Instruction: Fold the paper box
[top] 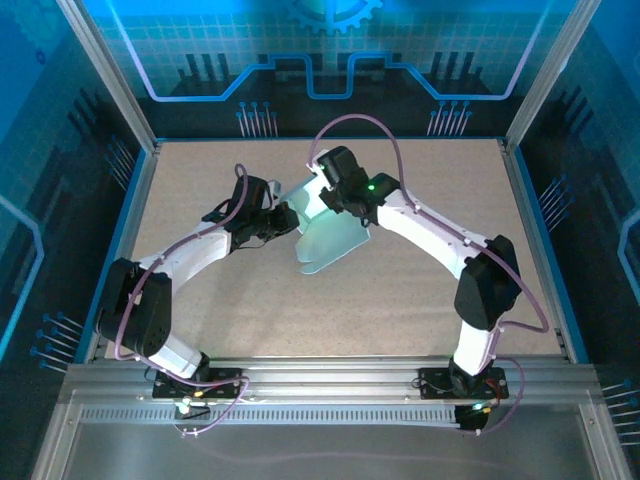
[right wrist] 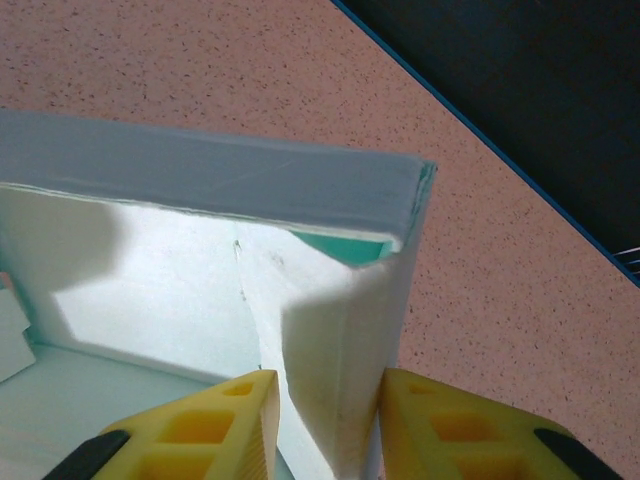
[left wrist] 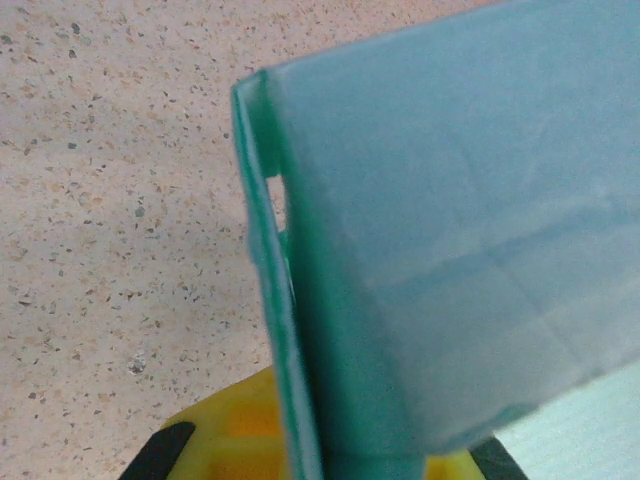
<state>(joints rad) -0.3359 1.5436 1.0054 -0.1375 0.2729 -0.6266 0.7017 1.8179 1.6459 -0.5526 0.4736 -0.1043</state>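
**Box hangs between two end effectors at mid-counter**

Nearest, both arm bases sit at the counter's [top: 420, 300] near edge, and the arms lean inward to meet over its middle. The box [top: 335, 245] is there between them: a half-formed shell of pale card with one wall standing and flaps loose. Its long axis runs roughly near to far, tilted a little to the left at the far end. Whether its lowest flap touches the counter is unclear.

The left end effector [top: 278, 218] comes in from the box's left side and is clamped tight on a wall edge. In the left wrist view the card drops straight down between the yellow fingers.

The right end effector [top: 322, 200] meets the box's far end, coming in from the right. Its jaws are narrow and straddle a folded corner, with the pads [right wrist: 220, 425] not yet closed on it. They do not pinch but merely flank it.

Both are equally close. My judgement is that the left serves as anchor, so the next crease falls to the right end effector, working across the long axis at the far end.
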